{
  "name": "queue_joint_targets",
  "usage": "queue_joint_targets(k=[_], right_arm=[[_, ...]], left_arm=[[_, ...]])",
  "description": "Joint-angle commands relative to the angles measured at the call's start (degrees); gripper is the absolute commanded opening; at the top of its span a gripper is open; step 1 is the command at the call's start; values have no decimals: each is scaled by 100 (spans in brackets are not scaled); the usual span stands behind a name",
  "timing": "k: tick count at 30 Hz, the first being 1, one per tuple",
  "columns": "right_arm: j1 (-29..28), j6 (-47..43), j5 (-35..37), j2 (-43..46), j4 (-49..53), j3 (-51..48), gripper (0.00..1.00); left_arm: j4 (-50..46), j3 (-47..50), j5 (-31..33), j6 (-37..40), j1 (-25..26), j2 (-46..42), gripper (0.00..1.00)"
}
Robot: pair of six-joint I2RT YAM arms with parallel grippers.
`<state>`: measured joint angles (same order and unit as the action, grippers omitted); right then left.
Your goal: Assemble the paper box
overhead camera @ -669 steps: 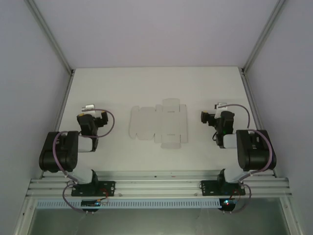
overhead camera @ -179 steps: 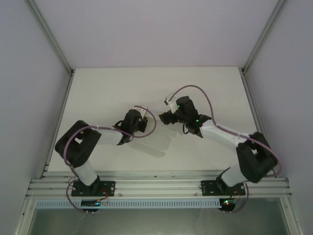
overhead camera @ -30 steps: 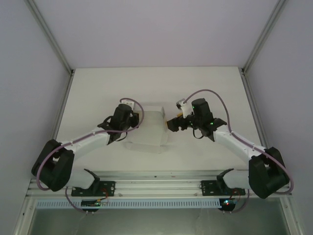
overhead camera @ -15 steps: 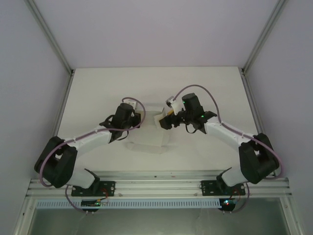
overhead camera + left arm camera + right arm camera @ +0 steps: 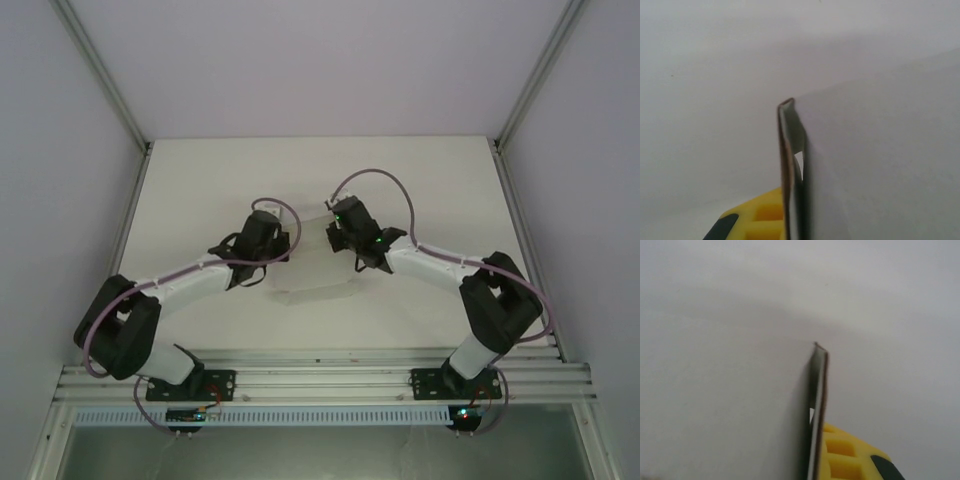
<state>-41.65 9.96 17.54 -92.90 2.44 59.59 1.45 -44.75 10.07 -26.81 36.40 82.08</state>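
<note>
The paper box [image 5: 303,268] is a white card piece held between the two grippers at mid-table, pale and hard to tell from the tabletop. My left gripper [image 5: 272,246] holds its left edge and my right gripper [image 5: 336,236] its right edge. In the left wrist view the doubled card edge [image 5: 788,165] runs upright, with a yellow finger [image 5: 757,220] pressed against its left face; the other finger is hidden behind the card. The right wrist view shows the card edge [image 5: 818,400] with a yellow finger [image 5: 847,457] against its right face.
The white tabletop [image 5: 200,190] is bounded by metal frame posts [image 5: 105,85] at the back corners and an aluminium rail [image 5: 320,380] at the near edge. Purple cables [image 5: 370,180] loop above both wrists.
Over the last second my right gripper has swung left and farther back, closer to the left gripper, and has only just closed on its edge of the card. The left gripper has barely shifted.
</note>
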Motion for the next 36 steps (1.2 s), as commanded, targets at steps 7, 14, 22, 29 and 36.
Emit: queue_joint_targets(k=[7, 14, 22, 29, 36], right_arm=[[336, 2570, 4357, -934, 3197, 821, 0], [386, 3109, 4919, -1093, 3616, 982, 0], [404, 1704, 3158, -538, 1183, 4, 20], [706, 701, -2668, 721, -2236, -1487, 71], [1175, 1481, -4554, 1152, -2195, -1530, 100]], left_arm=[[-1566, -595, 1719, -1283, -50, 115, 0], [-1748, -740, 1594, -1493, -69, 191, 0], [-1346, -755, 1070, -1212, -65, 277, 0], [-1115, -956, 586, -877, -98, 479, 0], [-1100, -1236, -53, 281, -239, 552, 0]])
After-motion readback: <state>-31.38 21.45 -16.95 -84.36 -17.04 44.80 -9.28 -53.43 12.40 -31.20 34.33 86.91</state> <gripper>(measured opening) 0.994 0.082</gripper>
